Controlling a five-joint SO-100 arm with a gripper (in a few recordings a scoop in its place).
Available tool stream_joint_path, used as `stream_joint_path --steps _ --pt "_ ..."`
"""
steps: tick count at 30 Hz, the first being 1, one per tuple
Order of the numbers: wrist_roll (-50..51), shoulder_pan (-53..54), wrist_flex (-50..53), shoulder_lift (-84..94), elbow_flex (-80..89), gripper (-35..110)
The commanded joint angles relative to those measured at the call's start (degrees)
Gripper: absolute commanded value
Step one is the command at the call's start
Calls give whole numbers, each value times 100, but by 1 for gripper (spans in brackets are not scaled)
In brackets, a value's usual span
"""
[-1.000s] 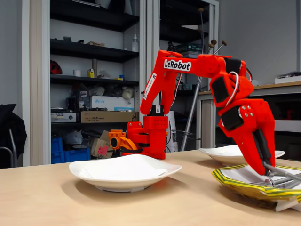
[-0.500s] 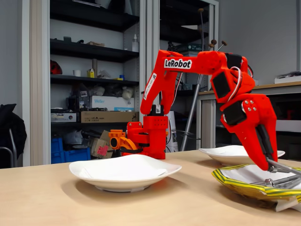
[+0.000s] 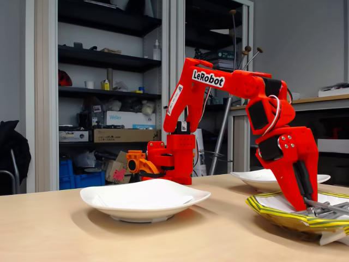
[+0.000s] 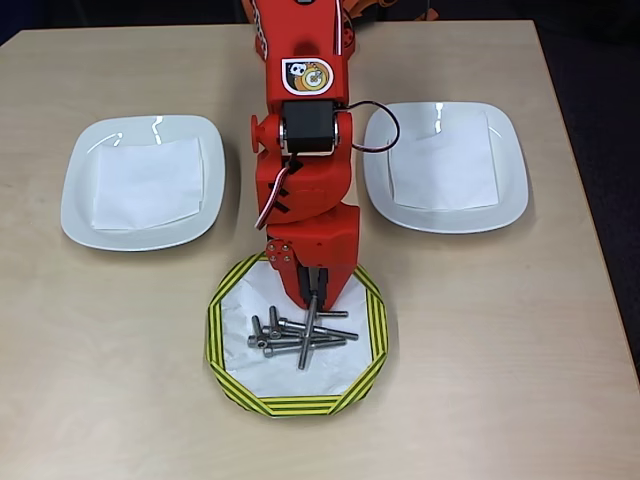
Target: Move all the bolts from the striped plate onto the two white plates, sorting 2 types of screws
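A red robot arm's gripper (image 4: 313, 303) reaches down into the striped plate (image 4: 225, 320), its jaws nearly closed around one bolt in the pile of bolts (image 4: 298, 338), apparently to lift it. Both white plates (image 4: 140, 180) (image 4: 450, 165) hold only paper.

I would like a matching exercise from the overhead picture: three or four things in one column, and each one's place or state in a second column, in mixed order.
Things:
1. bolts
2. striped plate
3. left white plate
4. end effector

Places or states:
A. holds a white paper sheet, no bolts
B. lowered over the pile
C. piled on the striped plate
D. near the table's front edge, in front of the right white plate

Pairs: 1-C, 2-D, 3-A, 4-B
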Motion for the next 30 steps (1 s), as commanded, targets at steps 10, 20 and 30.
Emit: stream_joint_path --steps 10,20,30 --pt "-62 -26 475 396 -229 0" --pt "-501 176 1204 299 -1327 0" --pt "-686 229 1731 264 -1907 0"
